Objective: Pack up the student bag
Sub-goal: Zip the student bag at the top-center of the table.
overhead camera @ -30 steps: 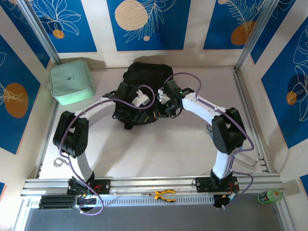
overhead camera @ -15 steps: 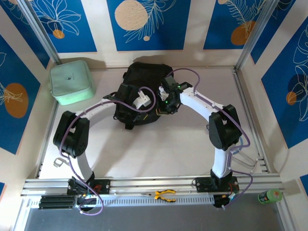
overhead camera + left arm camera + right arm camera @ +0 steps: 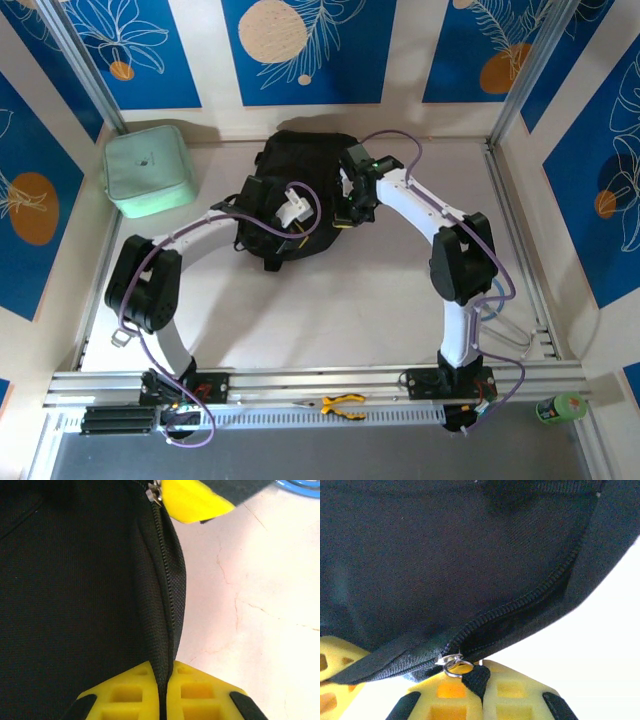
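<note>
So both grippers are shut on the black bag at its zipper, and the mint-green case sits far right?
No. The mint-green case sits far left, as the top external view shows. The left gripper and right gripper are shut on the black bag at its zipper.

Left tool [image 3: 162, 677] clamped, right tool [image 3: 481, 676] clamped (both tight)

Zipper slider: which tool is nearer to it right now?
Right. The right tool clamps the student bag right beside the zipper slider; the left tool pinches its zipper edge farther along.
</note>
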